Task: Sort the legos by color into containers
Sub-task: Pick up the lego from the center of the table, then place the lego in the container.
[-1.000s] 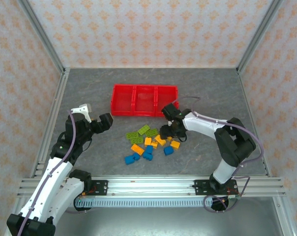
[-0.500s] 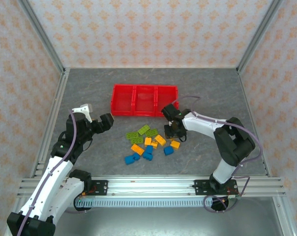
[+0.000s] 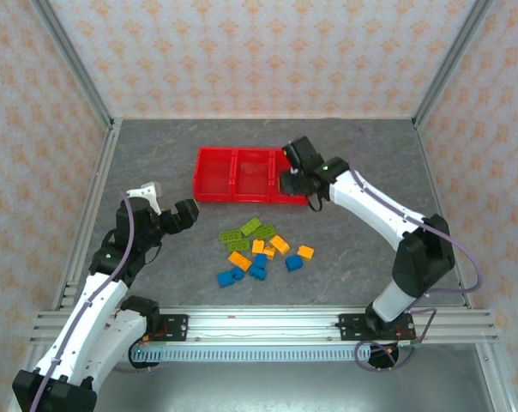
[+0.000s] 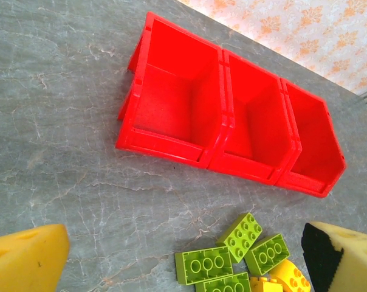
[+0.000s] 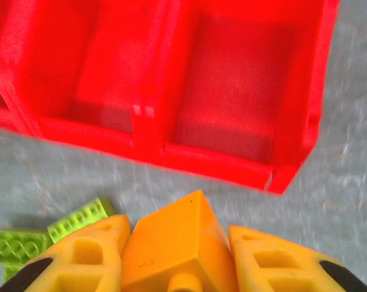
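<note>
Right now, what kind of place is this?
Probably a robot lab test booth: the left arm and right arm are bolted to a metal rail, aluminium posts hold wallpapered panels, and Lego bricks lie on the grey tabletop.

Grey stone-look tabletop [image 3: 156, 154], matte, pale veins all over. Boxed in on three sides by papered panels: back wall [image 3: 259, 51], left wall [image 3: 27, 129], right wall [image 3: 499, 129], all cream-pink with a repeating orange floral motif. Aluminium uprights at the back corners, left post [image 3: 75, 60] and right post [image 3: 448, 60], splaying outward in the top view. Aluminium side rails along the tabletop edges, left rail [image 3: 92, 215], right rail [image 3: 439, 210]. Slotted near rail [image 3: 259, 319] across the front edge, plain grey metal sheet [image 3: 268, 386] below it. Soft, even light, faint shadows only. Same grey surface in both wrist views; strip of wallpaper [image 4: 305, 24] across the top right of the left wrist view.
</note>
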Motion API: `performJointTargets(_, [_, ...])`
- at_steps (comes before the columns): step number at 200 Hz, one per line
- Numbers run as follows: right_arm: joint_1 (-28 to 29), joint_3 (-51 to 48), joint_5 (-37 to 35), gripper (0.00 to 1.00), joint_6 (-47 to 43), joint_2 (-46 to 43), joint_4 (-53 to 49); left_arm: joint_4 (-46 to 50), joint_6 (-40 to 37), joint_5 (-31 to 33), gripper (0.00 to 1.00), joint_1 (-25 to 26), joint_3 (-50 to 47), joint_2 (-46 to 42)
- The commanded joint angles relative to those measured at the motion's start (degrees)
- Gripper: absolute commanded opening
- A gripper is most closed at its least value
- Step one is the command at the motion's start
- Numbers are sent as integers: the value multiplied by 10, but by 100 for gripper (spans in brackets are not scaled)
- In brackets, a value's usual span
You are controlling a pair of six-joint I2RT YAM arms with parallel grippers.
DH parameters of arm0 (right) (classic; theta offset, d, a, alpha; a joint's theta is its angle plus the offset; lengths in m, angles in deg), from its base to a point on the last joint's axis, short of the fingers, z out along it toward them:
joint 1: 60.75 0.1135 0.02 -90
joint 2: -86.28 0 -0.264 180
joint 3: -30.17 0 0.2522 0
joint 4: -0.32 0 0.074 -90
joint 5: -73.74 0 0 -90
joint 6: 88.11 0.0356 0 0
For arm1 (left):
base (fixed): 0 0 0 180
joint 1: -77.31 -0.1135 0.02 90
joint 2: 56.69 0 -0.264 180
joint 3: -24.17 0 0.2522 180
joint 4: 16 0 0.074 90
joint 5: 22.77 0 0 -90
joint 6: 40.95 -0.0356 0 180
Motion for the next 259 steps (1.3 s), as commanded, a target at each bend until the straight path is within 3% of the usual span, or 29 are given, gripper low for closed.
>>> performJointTargets(1, [-30, 69, -17, 25, -24, 69, 6, -18, -5, -19, 99, 5, -7, 4])
performJointTargets(54, [-79, 238, 18, 24, -30, 244, -8, -23, -6, -33, 99, 8, -10, 5])
performJointTargets(105, [-91, 294, 46, 31, -15, 306, -11, -32, -8, -47, 99, 11, -14, -8])
performJointTargets(201, [-91, 244, 70, 64, 3, 265, -1, -40, -8, -67, 99, 11, -18, -1])
performJointTargets(259, [-86, 138, 61, 78, 51, 122, -23, -40, -8, -70, 99, 11, -18, 4])
